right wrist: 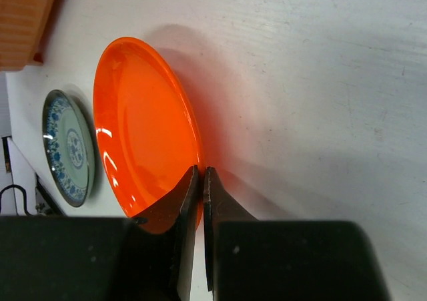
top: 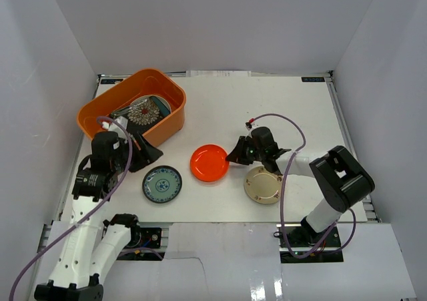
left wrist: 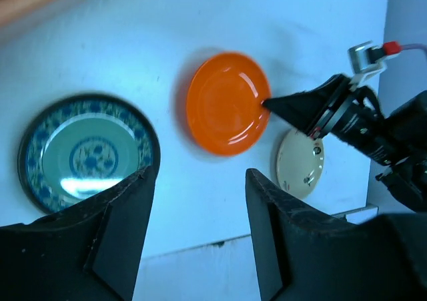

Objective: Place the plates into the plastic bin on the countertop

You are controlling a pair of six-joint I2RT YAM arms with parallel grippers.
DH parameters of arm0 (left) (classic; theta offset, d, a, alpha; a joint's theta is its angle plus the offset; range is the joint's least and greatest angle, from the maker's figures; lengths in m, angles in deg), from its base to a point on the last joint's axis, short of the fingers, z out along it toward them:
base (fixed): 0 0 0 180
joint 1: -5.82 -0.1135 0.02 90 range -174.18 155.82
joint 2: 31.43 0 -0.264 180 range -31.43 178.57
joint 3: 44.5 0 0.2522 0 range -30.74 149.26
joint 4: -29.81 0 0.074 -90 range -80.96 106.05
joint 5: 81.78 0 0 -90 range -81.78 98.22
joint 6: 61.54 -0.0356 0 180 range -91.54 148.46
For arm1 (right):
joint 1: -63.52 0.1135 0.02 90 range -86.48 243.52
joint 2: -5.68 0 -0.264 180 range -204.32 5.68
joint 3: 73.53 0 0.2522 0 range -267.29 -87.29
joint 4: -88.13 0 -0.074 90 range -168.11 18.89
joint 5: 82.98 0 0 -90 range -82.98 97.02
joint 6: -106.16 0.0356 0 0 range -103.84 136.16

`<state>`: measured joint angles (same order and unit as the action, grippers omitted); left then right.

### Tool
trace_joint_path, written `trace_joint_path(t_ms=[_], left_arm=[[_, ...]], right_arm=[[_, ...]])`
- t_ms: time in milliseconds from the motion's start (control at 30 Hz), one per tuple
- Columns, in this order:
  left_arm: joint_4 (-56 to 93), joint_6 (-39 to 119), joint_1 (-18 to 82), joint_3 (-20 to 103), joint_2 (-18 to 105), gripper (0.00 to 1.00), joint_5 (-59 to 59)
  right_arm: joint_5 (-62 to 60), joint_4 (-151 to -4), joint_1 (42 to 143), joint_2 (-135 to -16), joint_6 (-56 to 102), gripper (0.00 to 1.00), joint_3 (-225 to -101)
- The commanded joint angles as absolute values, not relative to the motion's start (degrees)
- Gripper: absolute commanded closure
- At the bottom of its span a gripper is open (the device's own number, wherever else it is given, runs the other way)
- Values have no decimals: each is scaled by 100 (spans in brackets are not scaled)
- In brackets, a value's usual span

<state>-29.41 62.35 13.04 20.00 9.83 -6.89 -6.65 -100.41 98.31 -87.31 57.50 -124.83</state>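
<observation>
Pinching the red plate [top: 209, 162] by its right-hand rim: right gripper [top: 230, 159], jaws pressed together on the edge.
Red plate: round, shallow, glossy orange-red, at centre of the top view on the countertop [top: 267, 107]; green-blue patterned plate [top: 162, 184] lower left, beige-gold plate [top: 262, 185] lower right, both apart from it. Left gripper [left wrist: 199, 177]: fingers spread, holding nothing. Plastic bin [top: 93, 117]: orange, upper left, containing black floral square plate [top: 141, 113]. Countertop: flat white, enclosed by plain white walls [top: 200, 21].

Orange bin [top: 93, 117] sitting upper left, holding floral plate [top: 142, 112]. Red plate [top: 209, 162] lying center, rim being pinched between my right fingers [right wrist: 183, 201]. Patterned plate [top: 162, 183] lying lower left, gold plate [top: 262, 184] lower right.
</observation>
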Motion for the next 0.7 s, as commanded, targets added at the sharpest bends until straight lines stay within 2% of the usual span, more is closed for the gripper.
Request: trace_joint_path(t_ms=[0,200,267,467,567,667], left_arm=[[-4395,7019,1338,1874,453,34,-480],[-5066,7705,1338,1304,399,25,329],[-4909,8152,1338,1032,417,22,242],[-4338,8779,1338,328,618,18,996],[-3837,9103,1338,-154,882,9,579],[-3362,9359,1347,-604,1233,10,330]], right_arm=[[-914,-10675,9754,-8327,5782,92,-12377],[-1293,-11194,9666,-8186,5975,92,-12051],[-1398,-11256,9639,-8098,5975,92,-11929],[-1697,-11282,9315,-7554,5958,92,-11638],[-1926,-11274,9103,-7308,5975,92,-11559],[-2049,-11247,9015,-7158,5958,92,-11550]])
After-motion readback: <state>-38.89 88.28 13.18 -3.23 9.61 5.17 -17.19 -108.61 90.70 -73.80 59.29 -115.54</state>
